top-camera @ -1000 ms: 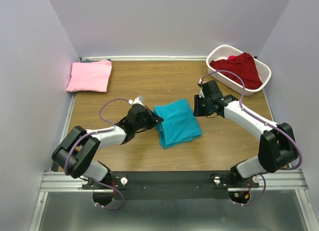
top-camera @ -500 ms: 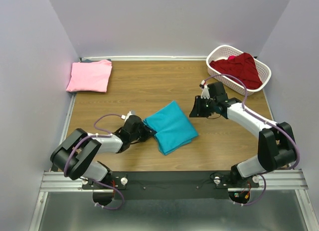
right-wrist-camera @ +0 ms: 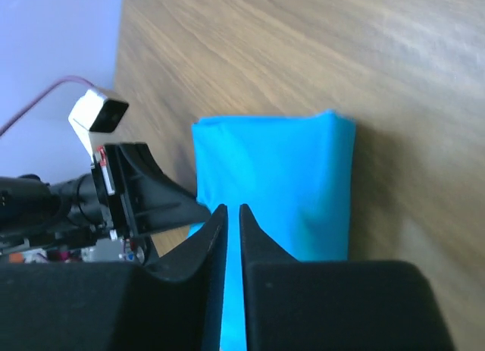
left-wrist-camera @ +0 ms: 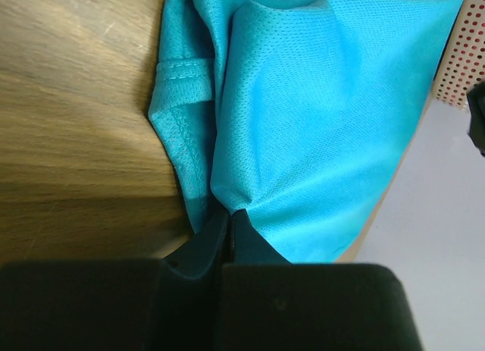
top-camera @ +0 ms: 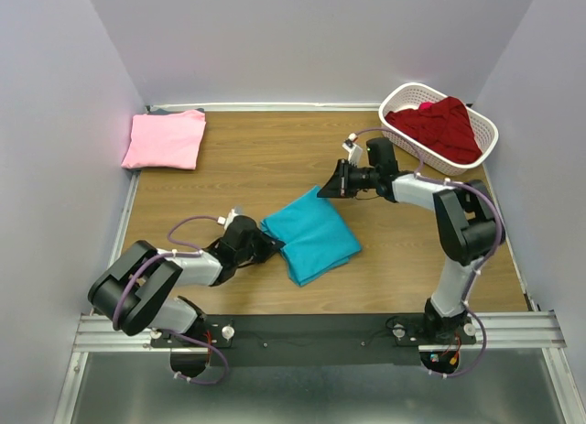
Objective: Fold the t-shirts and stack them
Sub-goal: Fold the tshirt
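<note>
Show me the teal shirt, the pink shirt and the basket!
teal shirt (top-camera: 313, 230): top view, middle of the cloth.
pink shirt (top-camera: 165, 140): top view, its middle.
basket (top-camera: 393, 97): top view, left rim.

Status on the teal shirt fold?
Left gripper shut on teal t-shirt, left corner. Right gripper nearly shut at its far corner, grip unclear. Nothing blocking toward pink t-shirt.

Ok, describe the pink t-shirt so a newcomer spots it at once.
On the wooden table, look to the far left corner. The pink t-shirt lies there folded flat. The teal t-shirt sits mid-table and the dark red t-shirt is heaped in the white basket.
</note>
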Motion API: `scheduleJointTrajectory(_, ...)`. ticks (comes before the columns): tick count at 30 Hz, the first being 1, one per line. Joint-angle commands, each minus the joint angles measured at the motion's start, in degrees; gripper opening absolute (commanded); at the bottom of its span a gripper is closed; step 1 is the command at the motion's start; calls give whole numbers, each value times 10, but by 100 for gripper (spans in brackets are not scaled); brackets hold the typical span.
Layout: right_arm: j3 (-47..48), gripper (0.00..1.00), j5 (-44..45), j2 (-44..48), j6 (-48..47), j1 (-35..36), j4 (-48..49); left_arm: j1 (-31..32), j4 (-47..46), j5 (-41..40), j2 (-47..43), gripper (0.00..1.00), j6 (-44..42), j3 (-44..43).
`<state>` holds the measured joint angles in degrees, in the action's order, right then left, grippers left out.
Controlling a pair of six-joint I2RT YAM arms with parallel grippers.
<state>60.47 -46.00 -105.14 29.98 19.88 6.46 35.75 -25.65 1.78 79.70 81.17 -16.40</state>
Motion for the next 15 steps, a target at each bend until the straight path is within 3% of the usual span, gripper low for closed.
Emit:
scheduleJointTrajectory(1, 28, 14, -83, -75, 73, -1, 165, 0, -19, -30, -11, 0, 14, 18)
scheduleJointTrajectory(4, 40, 11, -92, -159, 107, -1, 229, -3, -26, -28, -15, 0, 17, 27)
scheduleJointTrajectory(9, 47, 9, -74, -248, 105, -12, 242, -8, -42, -25, -17, 0, 21, 37)
scheduleJointTrajectory(15, 40, 9, -66, -209, 105, -22, 242, -12, -52, -21, -12, 0, 22, 40)
